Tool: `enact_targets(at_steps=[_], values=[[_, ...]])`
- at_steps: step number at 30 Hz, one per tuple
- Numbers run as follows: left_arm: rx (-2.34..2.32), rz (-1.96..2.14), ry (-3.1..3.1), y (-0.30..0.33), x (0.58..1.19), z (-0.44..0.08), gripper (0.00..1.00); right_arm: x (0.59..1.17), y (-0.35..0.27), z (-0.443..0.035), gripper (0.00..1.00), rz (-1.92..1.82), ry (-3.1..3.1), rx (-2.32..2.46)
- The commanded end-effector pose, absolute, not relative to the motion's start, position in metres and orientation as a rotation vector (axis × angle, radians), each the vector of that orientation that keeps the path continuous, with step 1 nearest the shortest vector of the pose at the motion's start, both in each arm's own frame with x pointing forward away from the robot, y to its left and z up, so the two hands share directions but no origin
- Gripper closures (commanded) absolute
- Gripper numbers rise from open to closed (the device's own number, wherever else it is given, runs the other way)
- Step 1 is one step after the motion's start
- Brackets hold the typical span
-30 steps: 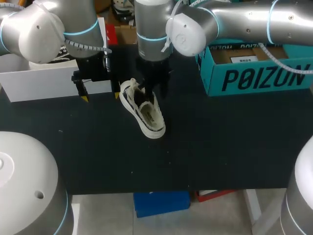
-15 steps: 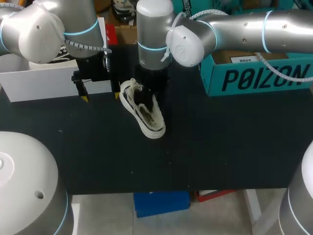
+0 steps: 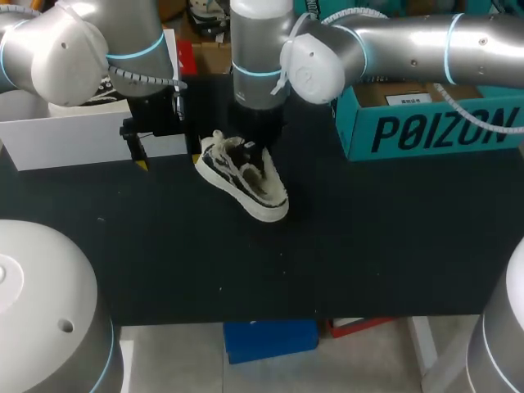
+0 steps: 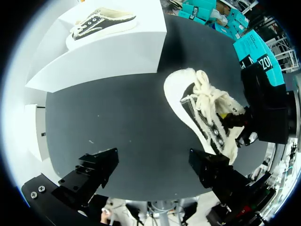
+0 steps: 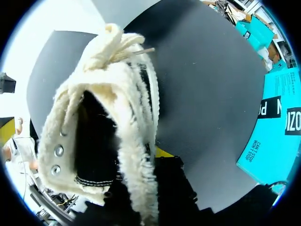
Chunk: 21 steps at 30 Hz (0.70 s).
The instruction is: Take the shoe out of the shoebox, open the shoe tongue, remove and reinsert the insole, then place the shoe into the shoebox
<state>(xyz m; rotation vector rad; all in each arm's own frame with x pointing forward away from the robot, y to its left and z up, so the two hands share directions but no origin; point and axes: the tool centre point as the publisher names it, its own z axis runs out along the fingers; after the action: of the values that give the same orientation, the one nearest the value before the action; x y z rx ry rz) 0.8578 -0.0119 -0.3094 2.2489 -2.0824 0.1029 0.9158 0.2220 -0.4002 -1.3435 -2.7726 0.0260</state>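
Observation:
A black low shoe [image 3: 239, 177] with cream fleece trim and cream laces lies tilted on the black table, just left of the middle. My right gripper [image 3: 256, 152] comes down on it from above and is shut on its fleecy collar. Up close in the right wrist view, the shoe [image 5: 117, 94] fills the space ahead of that gripper [image 5: 141, 193], its fleece edge running down between the fingers. My left gripper [image 3: 141, 158] hangs open to the shoe's left, holding nothing. From the left wrist, the shoe [image 4: 202, 108] lies ahead of my open left gripper [image 4: 153, 172], with my right gripper [image 4: 244, 128] on it.
The teal shoebox [image 3: 426, 123] stands open at the back right. A white box [image 3: 74, 135] at the back left carries a second shoe [image 4: 101, 23]. A yellow tip shows on my left gripper beside the shoe.
My right gripper has closed on the shoe's collar. The shoe has tipped up and turned, its toe swinging a little to the right. The left arm has not moved.

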Motion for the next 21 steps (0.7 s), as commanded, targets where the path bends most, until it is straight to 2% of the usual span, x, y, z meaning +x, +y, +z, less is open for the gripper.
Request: enact_targets(at_steps=[1, 14, 21], values=[[2.247, 0.107, -2.083, -0.011, 0.857, -0.310, 0.00, 0.915, 0.218, -0.372, 1.00, 0.034, -2.791, -1.339], [2.247, 0.107, -2.083, -0.011, 0.857, -0.310, 0.00, 0.935, 0.202, -0.300, 1.00, 0.160, -2.911, -1.280], [2.247, 0.107, -2.083, -0.011, 0.857, -0.310, 0.00, 0.958, 0.189, -0.247, 1.00, 0.182, -3.067, -1.062]])
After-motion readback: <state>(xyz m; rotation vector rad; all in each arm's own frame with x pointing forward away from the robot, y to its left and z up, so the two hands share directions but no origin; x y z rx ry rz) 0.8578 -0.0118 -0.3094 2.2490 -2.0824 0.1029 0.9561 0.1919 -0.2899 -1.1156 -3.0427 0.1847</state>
